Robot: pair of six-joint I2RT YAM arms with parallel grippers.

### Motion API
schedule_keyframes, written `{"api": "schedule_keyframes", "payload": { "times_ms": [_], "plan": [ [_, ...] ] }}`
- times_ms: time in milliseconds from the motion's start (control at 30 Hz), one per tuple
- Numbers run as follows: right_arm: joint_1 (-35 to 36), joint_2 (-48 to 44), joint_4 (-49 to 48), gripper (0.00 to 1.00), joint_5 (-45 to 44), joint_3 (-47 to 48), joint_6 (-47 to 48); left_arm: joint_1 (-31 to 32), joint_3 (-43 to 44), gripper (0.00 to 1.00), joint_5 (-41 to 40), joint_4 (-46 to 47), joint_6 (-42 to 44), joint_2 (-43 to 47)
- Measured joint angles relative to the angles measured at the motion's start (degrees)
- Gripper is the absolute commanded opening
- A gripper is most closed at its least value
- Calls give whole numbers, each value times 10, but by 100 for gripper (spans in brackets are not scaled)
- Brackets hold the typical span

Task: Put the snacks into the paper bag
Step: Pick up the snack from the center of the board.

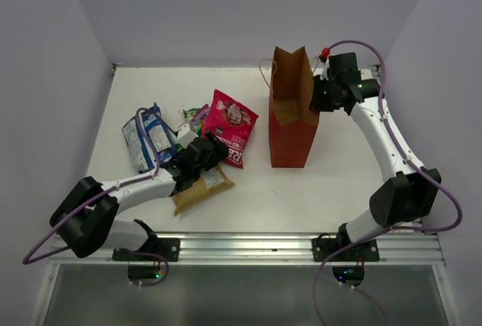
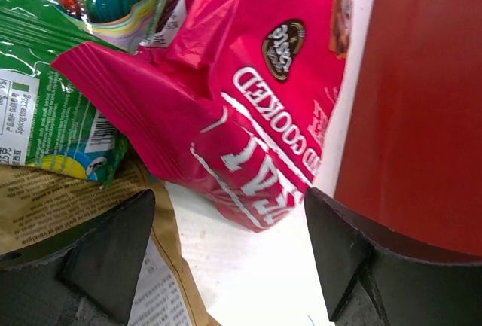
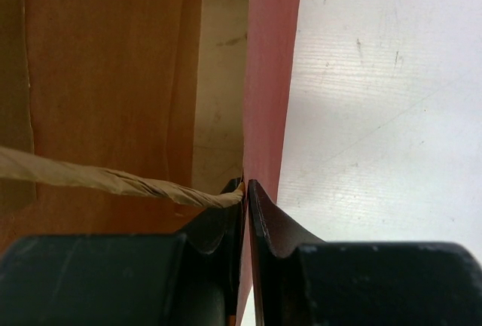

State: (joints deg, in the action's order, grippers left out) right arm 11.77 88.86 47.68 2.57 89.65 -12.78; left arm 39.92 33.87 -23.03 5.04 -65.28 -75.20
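- One paper bag [image 1: 292, 126] stands upright and open-mouthed on the table [image 1: 256, 198], right of the snacks and apart from them
- Two arms; right gripper [image 3: 246, 187] clenched on the bag's right-hand rim, one twine handle [image 3: 113, 179] running to its fingertips
- Left gripper [image 2: 230, 198] released, jaws spread wide, gripping nothing; the near end of the one pink packet [image 1: 232, 124] lies just ahead between them
- One blue-and-white packet [image 1: 147, 139] lies furthest left; one tan-brown packet [image 1: 202, 189] sits under the left wrist
- Green packets [image 2: 45, 108]: two, as far as the left wrist view shows, beside the pink one
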Motion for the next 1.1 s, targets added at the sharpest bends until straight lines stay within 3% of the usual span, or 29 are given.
{"api": "schedule_keyframes", "payload": {
  "times_ms": [633, 833, 933, 1100],
  "plan": [
    [0, 0, -7, 13, 1, -8, 0, 2, 5, 76, -45, 113, -17, -122],
    [0, 0, -9, 13, 1, -9, 0, 3, 5, 53, -48, 133, -17, -129],
    [0, 0, -9, 13, 1, -9, 0, 3, 5, 33, -48, 139, -10, -127],
    [0, 0, -9, 13, 0, -9, 3, 3, 5, 16, -46, 131, 4, -102]
  ]
}}
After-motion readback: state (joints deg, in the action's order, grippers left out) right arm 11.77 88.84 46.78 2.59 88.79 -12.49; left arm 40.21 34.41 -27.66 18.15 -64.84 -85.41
